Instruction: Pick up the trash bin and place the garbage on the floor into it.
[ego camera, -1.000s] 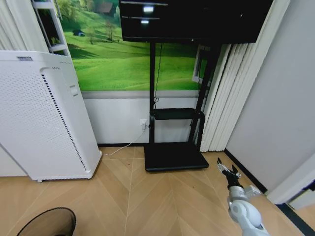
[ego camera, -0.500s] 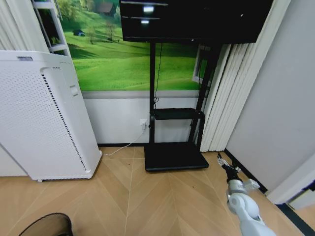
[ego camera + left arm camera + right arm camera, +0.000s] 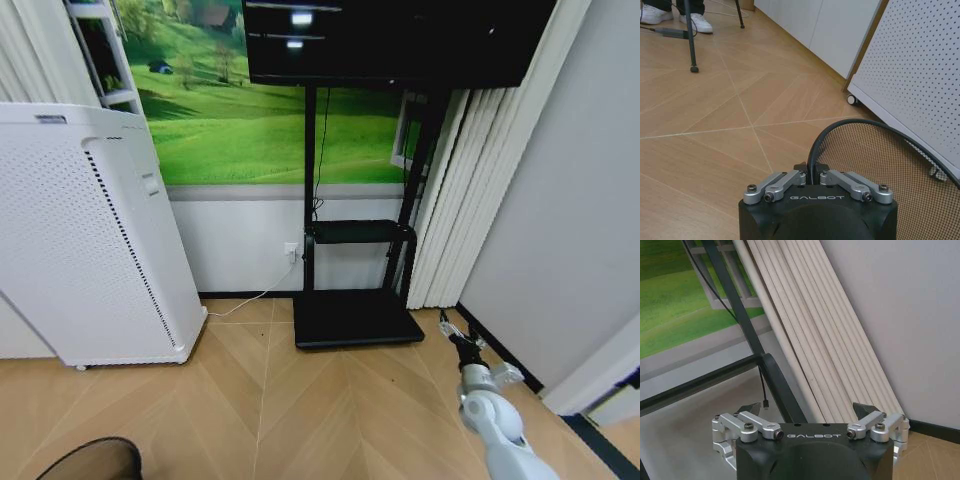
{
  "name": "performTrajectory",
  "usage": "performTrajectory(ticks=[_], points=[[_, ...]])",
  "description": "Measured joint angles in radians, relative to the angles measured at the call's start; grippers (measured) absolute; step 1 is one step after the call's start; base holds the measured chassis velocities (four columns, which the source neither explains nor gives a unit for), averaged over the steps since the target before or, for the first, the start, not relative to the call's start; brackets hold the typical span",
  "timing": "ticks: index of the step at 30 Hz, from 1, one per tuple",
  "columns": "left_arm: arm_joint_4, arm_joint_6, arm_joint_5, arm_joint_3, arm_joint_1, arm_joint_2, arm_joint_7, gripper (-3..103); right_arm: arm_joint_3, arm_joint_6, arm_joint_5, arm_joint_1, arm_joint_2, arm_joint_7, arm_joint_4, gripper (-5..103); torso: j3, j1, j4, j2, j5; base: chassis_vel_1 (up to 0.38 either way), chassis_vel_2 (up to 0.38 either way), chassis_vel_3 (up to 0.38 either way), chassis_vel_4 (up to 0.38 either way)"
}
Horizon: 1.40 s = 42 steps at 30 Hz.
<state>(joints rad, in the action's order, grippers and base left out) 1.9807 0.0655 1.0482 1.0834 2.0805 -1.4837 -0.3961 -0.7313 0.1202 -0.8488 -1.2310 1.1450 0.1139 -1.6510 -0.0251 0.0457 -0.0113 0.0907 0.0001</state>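
Left pincer [image 3: 811,176] clamped on the trash bin [image 3: 890,170] rim — bin at seven o'clock in my head view (beside the white appliance [image 3: 90,230]). Right pincer [image 3: 462,341] spread, empty, at four o'clock. Risk: I judge the thin rim may slip — bin tilting.

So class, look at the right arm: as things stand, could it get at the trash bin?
Probably not. The right gripper, open, hangs near the curtain by the right wall, while the trash bin sits far across on the robot's left, clamped by the left gripper.

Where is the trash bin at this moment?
The trash bin is at the bottom left corner of the head view, held at its rim by the left end effector, beside the white perforated appliance.
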Motion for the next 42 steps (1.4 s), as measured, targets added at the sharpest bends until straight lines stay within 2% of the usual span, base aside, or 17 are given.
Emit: performTrajectory(ticks=[1,4,5,8,10,12,16,18,20,21,24,26,29,36,38,41,42], points=[[0.000,-0.014,-0.005,-0.001,0.001,-0.001,-0.009,3,0.000,0.000,0.000,0.001,0.000,-0.001,0.006,100,0.000,0.000,0.0001,0.000,0.0001,0.000,0.000,0.000,0.000],[-0.001,-0.025,-0.013,-0.005,0.002,-0.002,-0.017,6,0.002,0.000,0.001,0.004,0.003,-0.001,0.016,100,0.000,0.000,0.0003,0.000,0.0001,0.000,0.000,0.000,0.000],[-0.005,-0.032,-0.023,-0.007,0.003,-0.004,-0.023,16,0.005,-0.001,0.004,0.004,0.005,-0.001,0.023,100,0.000,0.000,0.0001,0.000,0.0000,0.000,0.000,0.000,0.000],[-0.009,-0.040,-0.027,-0.007,0.008,-0.006,-0.026,22,0.009,-0.004,0.008,0.006,0.005,-0.001,0.028,100,0.000,0.000,0.0001,0.000,0.0001,0.000,0.000,0.000,0.000],[-0.024,-0.042,-0.016,-0.005,0.035,0.014,-0.026,38,0.013,-0.014,0.011,0.024,-0.006,-0.001,0.045,100,0.000,0.000,0.0001,0.000,-0.0001,0.000,0.000,0.000,0.000],[-0.029,-0.048,-0.001,-0.001,0.047,0.024,-0.026,38,0.014,-0.019,0.011,0.034,-0.012,0.001,0.055,100,0.000,0.000,0.0001,0.000,0.0000,0.000,0.000,0.000,0.000],[-0.016,-0.055,0.005,-0.002,0.088,0.032,-0.025,55,0.020,-0.033,0.011,0.066,-0.023,0.006,0.077,100,0.000,0.000,0.0002,0.000,-0.0001,0.000,0.000,0.000,0.000],[0.020,-0.058,-0.022,-0.028,0.127,0.025,-0.011,66,0.027,-0.045,0.012,0.092,-0.021,0.011,0.087,100,0.000,0.000,0.0003,0.000,-0.0001,0.000,0.000,0.000,0.000],[0.038,-0.059,-0.037,-0.037,0.139,0.017,-0.011,71,0.030,-0.051,0.013,0.103,-0.014,0.013,0.089,100,0.000,0.000,0.0005,0.000,-0.0002,0.000,0.000,0.000,0.000],[0.051,-0.054,-0.062,-0.038,0.141,0.006,-0.015,76,0.033,-0.056,0.015,0.112,-0.002,0.014,0.091,100,0.000,0.000,0.0004,0.000,0.0000,0.000,0.000,0.000,0.000],[0.054,-0.035,-0.078,-0.035,0.141,-0.003,-0.022,81,0.036,-0.057,0.017,0.114,0.011,0.015,0.095,100,0.000,0.000,0.0005,0.000,-0.0001,0.000,0.000,0.000,0.000],[0.042,0.015,-0.088,-0.021,0.134,-0.003,-0.018,92,0.037,-0.055,0.017,0.102,0.021,0.012,0.105,100,0.000,0.000,0.0003,0.000,-0.0001,0.000,0.000,0.000,0.000],[0.046,0.049,-0.103,0.008,0.132,0.000,0.002,99,0.038,-0.050,0.015,0.086,0.023,0.009,0.113,100,0.000,0.000,-0.0003,0.000,-0.0001,0.000,0.000,0.000,0.000],[0.184,0.078,-0.129,0.072,0.199,0.009,0.099,100,0.031,-0.091,0.043,0.059,0.004,0.001,0.108,100,0.000,0.000,0.0003,0.000,0.0000,0.000,0.000,0.000,0.000],[0.264,0.088,-0.182,0.100,0.218,0.007,0.147,100,0.024,-0.117,0.088,0.035,0.006,-0.001,0.088,100,0.000,0.000,0.0002,0.000,-0.0001,0.000,0.000,0.000,0.000],[0.301,0.086,-0.222,0.115,0.224,0.004,0.160,100,0.019,-0.129,0.115,0.018,0.010,-0.005,0.076,100,0.000,0.000,0.0001,0.000,0.0002,0.000,0.000,0.000,0.000],[0.355,0.062,-0.287,0.137,0.232,-0.002,0.203,100,0.011,-0.143,0.166,-0.015,0.016,-0.019,0.051,100,0.000,0.000,0.0003,0.000,0.0002,0.000,0.000,0.000,0.000]])
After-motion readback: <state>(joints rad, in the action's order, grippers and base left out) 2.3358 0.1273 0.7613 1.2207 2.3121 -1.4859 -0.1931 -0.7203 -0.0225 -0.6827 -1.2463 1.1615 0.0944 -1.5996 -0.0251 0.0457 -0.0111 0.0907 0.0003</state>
